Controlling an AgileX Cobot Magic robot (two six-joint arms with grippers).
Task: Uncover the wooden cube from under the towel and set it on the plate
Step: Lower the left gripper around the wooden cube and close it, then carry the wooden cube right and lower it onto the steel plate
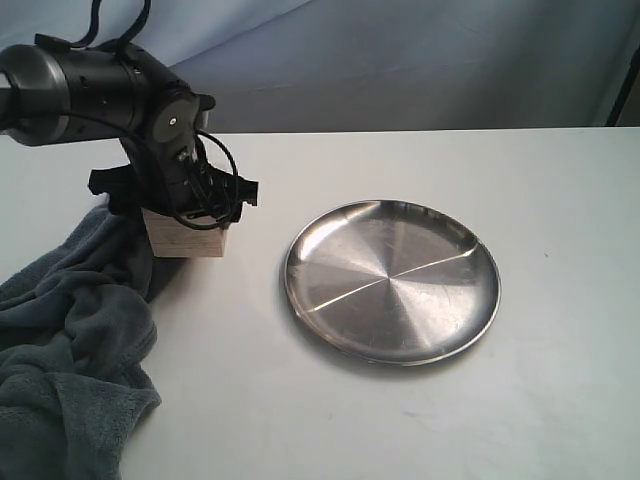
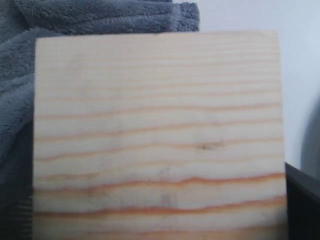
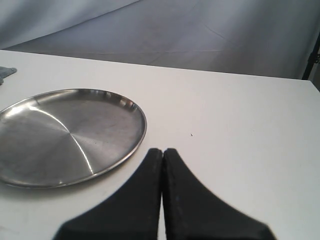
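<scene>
The wooden cube (image 1: 190, 242), pale with orange grain lines, sits at the left beside the towel (image 1: 70, 340), fully uncovered. My left gripper (image 1: 185, 215) comes down over it with its jaws wide, one on each side of the block, shut on the cube. In the left wrist view the cube (image 2: 160, 130) fills the frame, and a dark finger (image 2: 302, 200) presses against its edge. I cannot tell whether the cube is off the table. The steel plate (image 1: 392, 280) lies bare to the right. My right gripper (image 3: 162, 152) is shut on nothing, near the plate (image 3: 65, 135).
The dark-grey towel is bunched in a heap from the cube down to the front left corner of the white table (image 1: 560, 400). A grey backdrop (image 1: 420, 60) rises behind the table's far edge.
</scene>
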